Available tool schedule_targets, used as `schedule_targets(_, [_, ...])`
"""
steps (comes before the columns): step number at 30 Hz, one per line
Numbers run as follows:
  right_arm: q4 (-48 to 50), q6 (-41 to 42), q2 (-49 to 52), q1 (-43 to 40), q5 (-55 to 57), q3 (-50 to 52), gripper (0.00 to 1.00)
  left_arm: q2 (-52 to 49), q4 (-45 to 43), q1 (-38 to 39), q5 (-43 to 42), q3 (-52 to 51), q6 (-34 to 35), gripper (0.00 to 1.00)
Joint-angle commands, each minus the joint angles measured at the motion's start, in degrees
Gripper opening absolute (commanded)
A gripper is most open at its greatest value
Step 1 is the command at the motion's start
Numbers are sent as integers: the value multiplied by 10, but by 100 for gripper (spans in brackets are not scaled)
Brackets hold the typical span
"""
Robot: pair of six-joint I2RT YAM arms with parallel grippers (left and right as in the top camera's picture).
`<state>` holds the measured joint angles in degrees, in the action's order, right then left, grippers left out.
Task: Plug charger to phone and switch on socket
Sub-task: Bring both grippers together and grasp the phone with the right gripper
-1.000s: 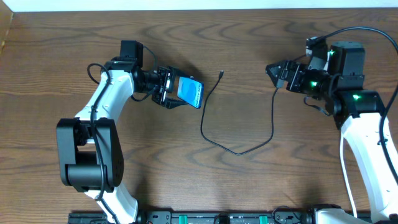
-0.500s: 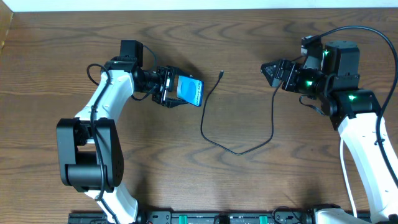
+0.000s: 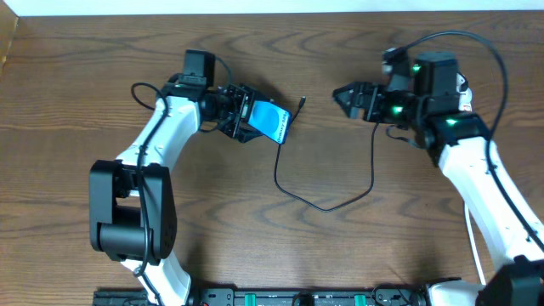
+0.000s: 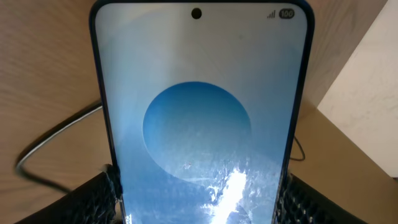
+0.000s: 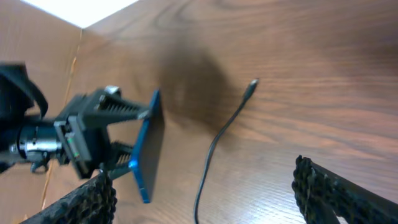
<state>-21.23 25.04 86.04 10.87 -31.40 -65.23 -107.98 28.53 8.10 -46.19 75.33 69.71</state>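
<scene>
Between the left gripper's (image 3: pixel 252 119) fingers (image 4: pixel 93 200) sits the phone (image 4: pixel 199 124), pinched by its two long edges near the lower end, with the black ridged pads pressed against both sides of the case. Its screen faces the left wrist view, lit pale blue with a darker blue circle in the middle. A camera hole sits at the top and small status icons in the top right corner. From overhead the phone juts out to the right of that gripper, tilted, over the far middle of the wooden table (image 3: pixel 212 229). In the right wrist view it appears edge-on, blue rim down. Whether it touches the wood is hard to judge from these angles, though it seems lifted clear.

Just to the right of the phone lies the charger (image 3: pixel 325 206). Its connector tip (image 5: pixel 252 84) rests on the table, near the phone's far right corner but apart from it. From the tip the thin black cable runs toward the near side and passes close by the phone's right end. It bends into a wide loop in the middle of the table, then climbs back toward the far right and disappears under the right arm.

The right gripper (image 3: pixel 344 98) hovers to the right of the connector tip, pointing left toward it, its fingers (image 5: pixel 93 199) spread wide with nothing between them. Green lights glow on the arm behind it.
</scene>
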Motion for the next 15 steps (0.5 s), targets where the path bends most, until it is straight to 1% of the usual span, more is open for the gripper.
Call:
schedule_targets(1, [27,7,32,35,-33,-10,86,13,-28,25,33,3,36,61])
schedule_targets(3, [45,9,43,54,-32,-10,85,13,-44,35,35,3,50,61])
schedule_targets(6, [59,9,59,88,6,-10,83,13,-51,40,34,3,78,61])
schedule_targets(10, [57,9,67,116,50,-10,80,13,-51,40,34,3,87,61])
schedule_targets(15, [56,13,78,151,108,-10,72,13,-51,40,27,3,87,61])
